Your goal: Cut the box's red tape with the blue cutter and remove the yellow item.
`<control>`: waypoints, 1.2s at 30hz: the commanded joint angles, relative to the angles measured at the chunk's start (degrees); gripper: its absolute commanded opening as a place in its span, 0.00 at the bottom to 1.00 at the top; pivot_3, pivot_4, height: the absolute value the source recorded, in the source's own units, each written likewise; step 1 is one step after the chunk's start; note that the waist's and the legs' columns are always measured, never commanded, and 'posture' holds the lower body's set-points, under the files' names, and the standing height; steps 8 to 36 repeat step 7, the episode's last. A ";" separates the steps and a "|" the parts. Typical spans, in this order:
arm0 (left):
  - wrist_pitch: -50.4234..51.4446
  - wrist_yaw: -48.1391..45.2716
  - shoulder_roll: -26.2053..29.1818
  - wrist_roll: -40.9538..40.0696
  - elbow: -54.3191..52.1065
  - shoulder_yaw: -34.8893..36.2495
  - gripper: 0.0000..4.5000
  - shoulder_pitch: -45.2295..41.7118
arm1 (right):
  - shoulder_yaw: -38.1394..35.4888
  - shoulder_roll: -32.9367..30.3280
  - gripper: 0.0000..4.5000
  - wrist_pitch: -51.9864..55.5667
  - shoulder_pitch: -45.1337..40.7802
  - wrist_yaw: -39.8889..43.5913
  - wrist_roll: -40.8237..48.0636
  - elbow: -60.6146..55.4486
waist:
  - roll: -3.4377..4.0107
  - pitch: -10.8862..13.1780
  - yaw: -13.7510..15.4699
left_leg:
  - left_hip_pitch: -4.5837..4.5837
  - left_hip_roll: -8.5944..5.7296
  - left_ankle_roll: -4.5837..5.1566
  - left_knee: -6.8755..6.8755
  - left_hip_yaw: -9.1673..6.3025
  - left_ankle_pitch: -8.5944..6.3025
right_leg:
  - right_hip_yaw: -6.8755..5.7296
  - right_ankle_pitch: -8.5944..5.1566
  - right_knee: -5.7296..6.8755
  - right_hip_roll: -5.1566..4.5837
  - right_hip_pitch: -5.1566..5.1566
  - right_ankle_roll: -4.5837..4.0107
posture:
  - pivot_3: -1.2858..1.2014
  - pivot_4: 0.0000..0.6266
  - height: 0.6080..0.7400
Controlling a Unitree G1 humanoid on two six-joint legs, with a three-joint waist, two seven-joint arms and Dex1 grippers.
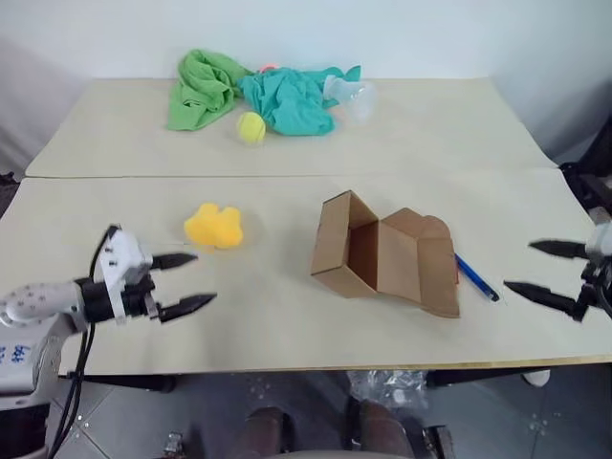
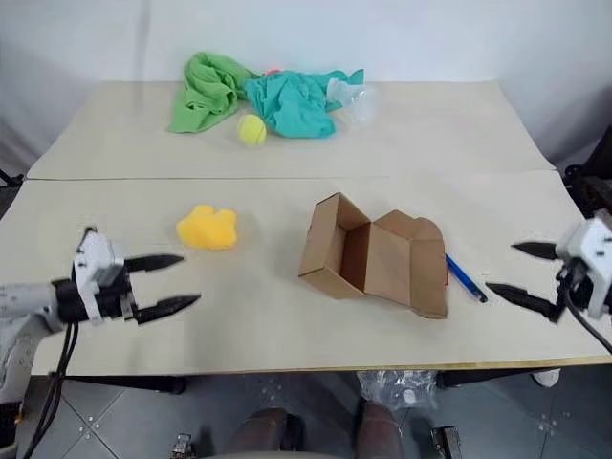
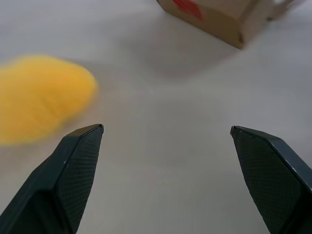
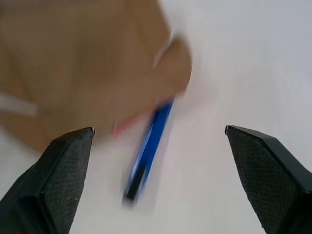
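The left gripper (image 1: 186, 283) hangs low over the near left part of the table (image 1: 287, 325), its arm reaching in from the left edge and its two black fingers pointing roughly level toward the middle, spread wide with nothing between them. The right gripper (image 1: 541, 269) comes in from the right edge, fingers aimed leftward, likewise parted wide and empty. The yellow item (image 1: 214, 227) lies on the tabletop just beyond the left gripper, apart from its fingertips. The box (image 1: 382, 253) sits open near the centre with its flaps splayed out, and no contents can be made out inside it; in the left wrist view a patch of the red tape (image 3: 189, 6) shows on its outer wall. The blue cutter (image 1: 475, 277) lies flat on the table right beside the box's right flap, between the box and the right gripper. No readable writing appears on the box or cutter. The surface is a pale beige table made of two sections with a seam across, set against a plain white wall; at the far side lie a green cloth (image 1: 201, 88), a teal cloth (image 1: 292, 100), a tennis ball (image 1: 251, 127) and a clear plastic piece (image 1: 352, 98).
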 commanded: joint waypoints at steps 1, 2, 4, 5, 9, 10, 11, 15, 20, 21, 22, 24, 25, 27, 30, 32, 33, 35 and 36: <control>-2.82 -1.23 -0.71 -1.51 -2.06 2.59 0.98 5.76 | -3.12 0.75 1.00 -4.15 2.38 0.58 -1.66 2.29 | 0.05 0.03 -0.22 | 0.12 0.00 -0.02 -0.04 0.06 -0.01 | 0.05 -0.03 0.08 -0.03 0.03 -0.06 | 0.52 0.24 1.00; -3.66 -1.23 -0.96 -1.43 -2.16 2.67 0.98 7.23 | -3.18 1.07 1.00 -4.64 2.82 0.25 -2.04 2.65 | 0.06 0.03 -0.37 | 0.17 0.01 -0.05 -0.05 0.09 -0.03 | 0.06 -0.07 0.16 -0.06 0.02 -0.13 | 0.52 0.24 1.00; -4.53 -1.12 -1.29 -1.72 -2.43 2.61 0.98 8.89 | -3.32 1.78 1.00 -5.28 3.40 -0.18 -2.26 2.75 | 0.06 0.04 -0.78 | 0.23 0.04 -0.19 -0.04 0.09 -0.10 | 0.09 -0.11 0.23 -0.10 0.00 -0.20 | 0.52 0.24 1.00; -4.65 -0.99 -1.62 -2.33 -2.73 2.71 0.98 9.29 | -3.43 2.11 1.00 -5.32 3.73 -0.38 -2.18 2.51 | 0.06 0.04 -0.86 | 0.24 0.04 -0.38 -0.04 0.09 -0.19 | 0.11 -0.13 0.21 -0.15 -0.02 -0.24 | 0.52 0.24 1.00; -4.61 -1.35 -2.06 -3.91 -3.36 2.70 0.98 9.65 | -3.40 3.07 1.00 -5.09 4.16 -1.28 -2.02 1.89 | 0.06 0.04 -0.86 | 0.29 0.05 -0.43 -0.03 0.06 -0.19 | 0.11 -0.16 0.24 -0.22 -0.03 -0.29 | 0.52 0.24 1.00; -4.61 -1.35 -2.06 -3.91 -3.36 2.70 0.98 9.65 | -3.40 3.07 1.00 -5.09 4.16 -1.28 -2.02 1.89 | 0.06 0.04 -0.86 | 0.29 0.05 -0.43 -0.03 0.06 -0.19 | 0.11 -0.16 0.24 -0.22 -0.03 -0.29 | 0.52 0.24 1.00; -4.61 -1.35 -2.06 -3.91 -3.36 2.70 0.98 9.65 | -3.40 3.07 1.00 -5.09 4.16 -1.28 -2.02 1.89 | 0.06 0.04 -0.86 | 0.29 0.05 -0.43 -0.03 0.06 -0.19 | 0.11 -0.16 0.24 -0.22 -0.03 -0.29 | 0.52 0.24 1.00; -4.61 -1.35 -2.06 -3.91 -3.36 2.70 0.98 9.65 | -3.40 3.07 1.00 -5.09 4.16 -1.28 -2.02 1.89 | 0.06 0.04 -0.86 | 0.29 0.05 -0.43 -0.03 0.06 -0.19 | 0.11 -0.16 0.24 -0.22 -0.03 -0.29 | 0.52 0.24 1.00; -4.61 -1.35 -2.06 -3.91 -3.36 2.70 0.98 9.65 | -3.40 3.07 1.00 -5.09 4.16 -1.28 -2.02 1.89 | 0.06 0.04 -0.86 | 0.29 0.05 -0.43 -0.03 0.06 -0.19 | 0.11 -0.16 0.24 -0.22 -0.03 -0.29 | 0.52 0.24 1.00; -4.61 -1.35 -2.06 -3.91 -3.36 2.70 0.98 9.65 | -3.40 3.07 1.00 -5.09 4.16 -1.28 -2.02 1.89 | 0.06 0.04 -0.86 | 0.29 0.05 -0.43 -0.03 0.06 -0.19 | 0.11 -0.16 0.24 -0.22 -0.03 -0.29 | 0.52 0.24 1.00; -4.61 -1.35 -2.06 -3.91 -3.36 2.70 0.98 9.65 | -3.40 3.07 1.00 -5.09 4.16 -1.28 -2.02 1.89 | 0.06 0.04 -0.86 | 0.29 0.05 -0.43 -0.03 0.06 -0.19 | 0.11 -0.16 0.24 -0.22 -0.03 -0.29 | 0.52 0.24 1.00; -4.61 -1.35 -2.06 -3.91 -3.36 2.70 0.98 9.65 | -3.40 3.07 1.00 -5.09 4.16 -1.28 -2.02 1.89 | 0.06 0.04 -0.86 | 0.29 0.05 -0.43 -0.03 0.06 -0.19 | 0.11 -0.16 0.24 -0.22 -0.03 -0.29 | 0.52 0.24 1.00; -4.61 -1.35 -2.06 -3.91 -3.36 2.70 0.98 9.65 | -3.40 3.07 1.00 -5.09 4.16 -1.28 -2.02 1.89 | 0.06 0.04 -0.86 | 0.29 0.05 -0.43 -0.03 0.06 -0.19 | 0.11 -0.16 0.24 -0.22 -0.03 -0.29 | 0.52 0.24 1.00; -4.61 -1.35 -2.06 -3.91 -3.36 2.70 0.98 9.65 | -3.40 3.07 1.00 -5.09 4.16 -1.28 -2.02 1.89 | 0.06 0.04 -0.86 | 0.29 0.05 -0.43 -0.03 0.06 -0.19 | 0.11 -0.16 0.24 -0.22 -0.03 -0.29 | 0.52 0.24 1.00; -4.61 -1.35 -2.06 -3.91 -3.36 2.70 0.98 9.65 | -3.40 3.07 1.00 -5.09 4.16 -1.28 -2.02 1.89 | 0.06 0.04 -0.86 | 0.29 0.05 -0.43 -0.03 0.06 -0.19 | 0.11 -0.16 0.24 -0.22 -0.03 -0.29 | 0.52 0.24 1.00; -4.61 -1.35 -2.06 -3.91 -3.36 2.70 0.98 9.65 | -3.40 3.07 1.00 -5.09 4.16 -1.28 -2.02 1.89 | 0.06 0.04 -0.86 | 0.29 0.05 -0.43 -0.03 0.06 -0.19 | 0.11 -0.16 0.24 -0.22 -0.03 -0.29 | 0.52 0.24 1.00; -4.61 -1.35 -2.06 -3.91 -3.36 2.70 0.98 9.65 | -3.40 3.07 1.00 -5.09 4.16 -1.28 -2.02 1.89 | 0.06 0.04 -0.86 | 0.29 0.05 -0.43 -0.03 0.06 -0.19 | 0.11 -0.16 0.24 -0.22 -0.03 -0.29 | 0.52 0.24 1.00; -4.61 -1.35 -2.06 -3.91 -3.36 2.70 0.98 9.65 | -3.40 3.07 1.00 -5.09 4.16 -1.28 -2.02 1.89 | 0.06 0.04 -0.86 | 0.29 0.05 -0.43 -0.03 0.06 -0.19 | 0.11 -0.16 0.24 -0.22 -0.03 -0.29 | 0.52 0.24 1.00; -4.61 -1.35 -2.06 -3.91 -3.36 2.70 0.98 9.65 | -3.40 3.07 1.00 -5.09 4.16 -1.28 -2.02 1.89 | 0.06 0.04 -0.86 | 0.29 0.05 -0.43 -0.03 0.06 -0.19 | 0.11 -0.16 0.24 -0.22 -0.03 -0.29 | 0.52 0.24 1.00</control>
